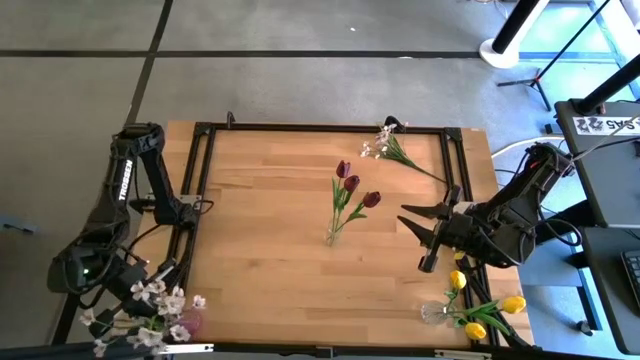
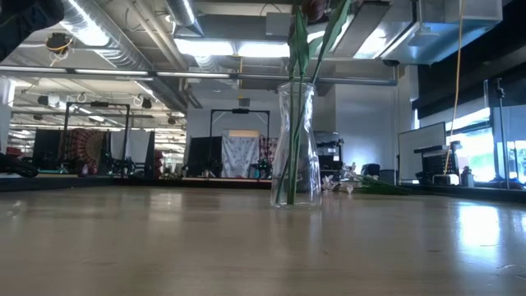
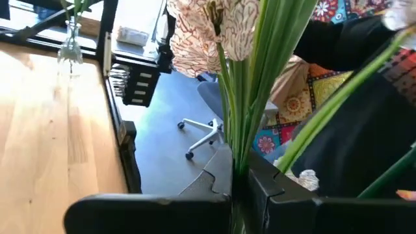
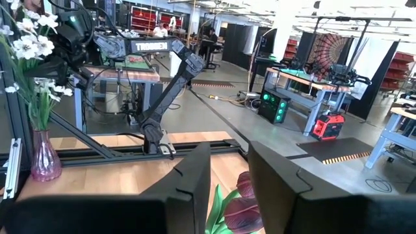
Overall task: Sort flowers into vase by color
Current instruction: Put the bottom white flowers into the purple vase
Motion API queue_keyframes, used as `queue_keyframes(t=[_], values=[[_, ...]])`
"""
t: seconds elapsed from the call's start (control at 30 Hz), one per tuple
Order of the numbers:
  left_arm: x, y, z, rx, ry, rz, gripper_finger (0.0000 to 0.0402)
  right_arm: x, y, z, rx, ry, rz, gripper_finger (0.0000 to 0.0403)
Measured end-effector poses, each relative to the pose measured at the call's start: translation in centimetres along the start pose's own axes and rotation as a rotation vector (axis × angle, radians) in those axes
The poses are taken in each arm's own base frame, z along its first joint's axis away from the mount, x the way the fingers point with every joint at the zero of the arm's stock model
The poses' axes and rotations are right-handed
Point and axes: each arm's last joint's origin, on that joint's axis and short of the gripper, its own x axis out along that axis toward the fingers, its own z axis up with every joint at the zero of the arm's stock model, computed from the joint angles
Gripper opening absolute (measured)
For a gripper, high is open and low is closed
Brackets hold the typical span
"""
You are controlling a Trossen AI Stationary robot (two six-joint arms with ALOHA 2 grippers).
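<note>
Green stems (image 3: 244, 97) fill our left hand (image 1: 118, 290), clamped on the white-pink spray (image 1: 160, 305) over its pink vase (image 4: 44, 158) at the table (image 1: 270, 240) corner; right hand (image 1: 425, 240) half-parted, empty, beside red tulips (image 1: 352, 185).

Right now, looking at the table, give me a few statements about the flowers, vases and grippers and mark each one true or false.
1. The dark red tulips stand in a clear vase near the middle of the table. True.
2. The yellow tulips lie loose on the table's far edge. False: they are in a vase at the near right corner.
3. A white blossom spray lies flat near the far edge. True.
4. The right gripper holds a yellow tulip. False: nothing shows between its fingers.
5. The left gripper sits by the white flowers at the near left corner. True.
</note>
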Motion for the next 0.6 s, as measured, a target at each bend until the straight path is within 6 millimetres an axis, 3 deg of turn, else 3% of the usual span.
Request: queue_keyframes(t=[0.3, 0.6], values=[[0.1, 0.3, 0.3, 0.016, -0.128, 0.146, 0.0002, 0.0, -0.1, 0.0, -0.003, 0.003, -0.032, 0.0104], [-0.1, -0.3, -1.0, 0.025, -0.125, 0.159, 0.0002, 0.0, -0.1, -0.1, -0.011, 0.006, -0.034, 0.0104]])
